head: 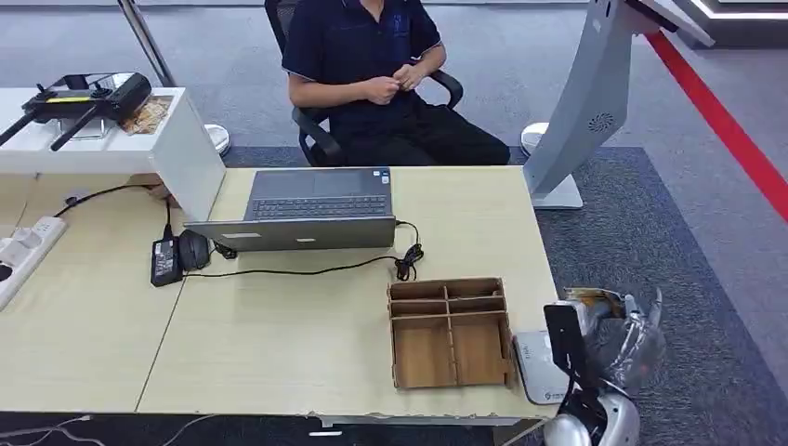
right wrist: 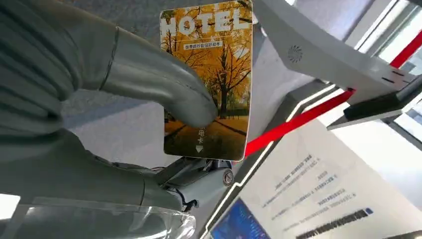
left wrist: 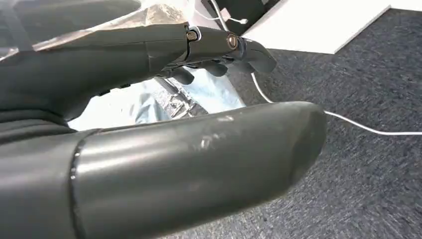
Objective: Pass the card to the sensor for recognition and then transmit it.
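My right hand [right wrist: 139, 79] pinches a hotel card [right wrist: 209, 74] between the thumb and the fingers behind it. The card is printed with yellow autumn trees and the word HOTEL. In the head view my right hand [head: 621, 336] hovers just off the table's front right corner. It is close beside the flat white sensor box [head: 535, 364] that lies on that corner. My left hand [left wrist: 124, 55] hangs over grey carpet with fingers stretched out and thumb apart, holding nothing.
A wooden divided tray [head: 451, 332] stands left of the sensor. Behind it are an open laptop [head: 316, 209], a black cable, a mouse and a power adapter [head: 165, 260]. A person [head: 372, 74] sits across the table [head: 279, 353]. A white kiosk stand [head: 590, 102] rises at the right.
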